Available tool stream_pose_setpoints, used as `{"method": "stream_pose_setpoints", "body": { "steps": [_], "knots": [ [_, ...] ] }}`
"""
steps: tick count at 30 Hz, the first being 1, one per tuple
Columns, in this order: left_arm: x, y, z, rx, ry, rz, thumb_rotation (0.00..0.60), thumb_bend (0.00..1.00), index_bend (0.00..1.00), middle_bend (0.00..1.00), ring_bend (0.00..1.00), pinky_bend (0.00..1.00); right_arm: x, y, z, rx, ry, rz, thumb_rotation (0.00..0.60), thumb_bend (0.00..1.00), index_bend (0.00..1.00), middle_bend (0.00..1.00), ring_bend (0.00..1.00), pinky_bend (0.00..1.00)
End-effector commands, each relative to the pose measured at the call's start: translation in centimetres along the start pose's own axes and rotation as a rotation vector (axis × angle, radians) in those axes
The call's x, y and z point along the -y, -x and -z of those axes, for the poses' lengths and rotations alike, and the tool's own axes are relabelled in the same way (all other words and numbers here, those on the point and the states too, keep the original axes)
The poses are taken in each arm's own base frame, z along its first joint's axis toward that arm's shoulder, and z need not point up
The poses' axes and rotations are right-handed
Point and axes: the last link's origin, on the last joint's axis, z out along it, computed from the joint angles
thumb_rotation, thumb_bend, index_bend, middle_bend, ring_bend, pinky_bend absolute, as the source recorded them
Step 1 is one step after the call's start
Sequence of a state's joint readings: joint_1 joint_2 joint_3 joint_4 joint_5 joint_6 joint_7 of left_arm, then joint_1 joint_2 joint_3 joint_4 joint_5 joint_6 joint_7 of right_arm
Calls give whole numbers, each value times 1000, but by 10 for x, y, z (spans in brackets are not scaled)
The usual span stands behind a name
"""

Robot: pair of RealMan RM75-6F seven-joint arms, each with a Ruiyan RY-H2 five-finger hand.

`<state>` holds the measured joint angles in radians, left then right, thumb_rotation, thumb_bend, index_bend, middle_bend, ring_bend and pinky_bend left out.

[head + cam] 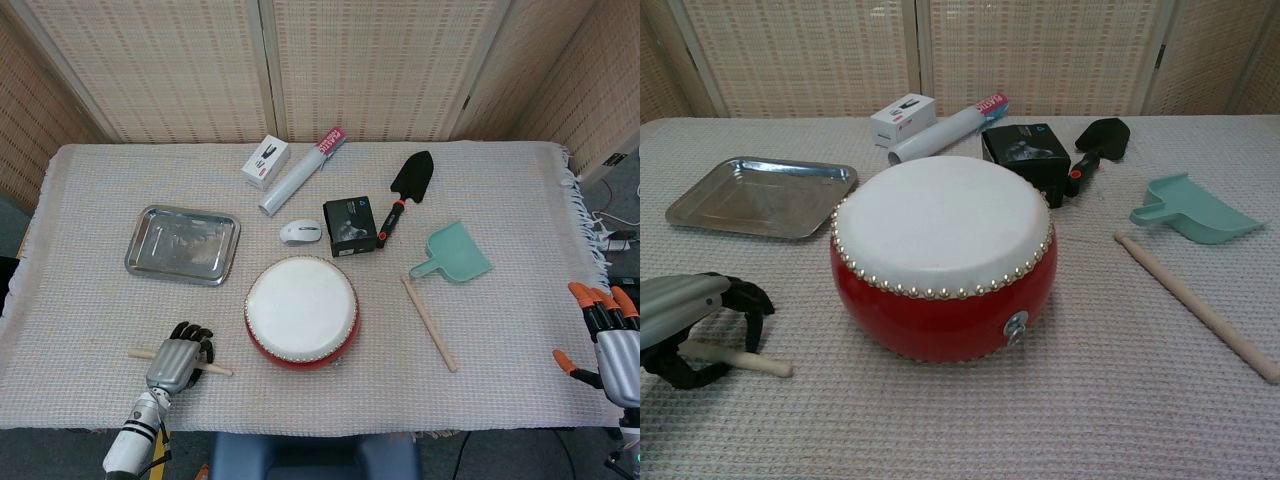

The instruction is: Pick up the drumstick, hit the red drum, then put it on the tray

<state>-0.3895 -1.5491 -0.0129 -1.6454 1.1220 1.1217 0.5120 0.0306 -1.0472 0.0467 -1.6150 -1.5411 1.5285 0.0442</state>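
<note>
Left hand (176,358) over drumstick (758,364) (on cloth) — curled

A pale wooden drumstick (219,369) lies flat on the cloth-covered bench (90,290) at the near left, running roughly left to right, its middle hidden under the left robot hand (173,361), whose dark fingers curl over it. Just right of it stands the red drum (943,256), upright, with a white skin on top, a ring of pale studs below the rim and a small metal fitting on its near side. The tray (138,262), a shallow rectangular metal one, lies flat on the left, beyond the drumstick and left of the drum.
</note>
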Motion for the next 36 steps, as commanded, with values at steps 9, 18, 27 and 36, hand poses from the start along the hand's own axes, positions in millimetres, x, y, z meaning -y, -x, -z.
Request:
{"method": "stream_pose_setpoints", "body": {
  "steps": [9,18,27,36],
  "knots": [
    [1,-10,11,-5,13,279,600,344,584,246,134,90,0,0,-1,1,-1,-1,600,201,23,94,0,18],
    [15,-44,27,-48,46,875,600,358,588,303,175,133,1,0,1,-1,0,0,600,201,23,95,0,18],
    [43,-60,32,34,100,1401,600,360,591,329,194,141,1,0,4,1,0,-5,600,201,24,94,0,18],
    [59,-54,23,135,102,1704,600,366,598,407,284,214,2,1,4,4,0,-9,600,201,24,94,0,18]
  ]
}}
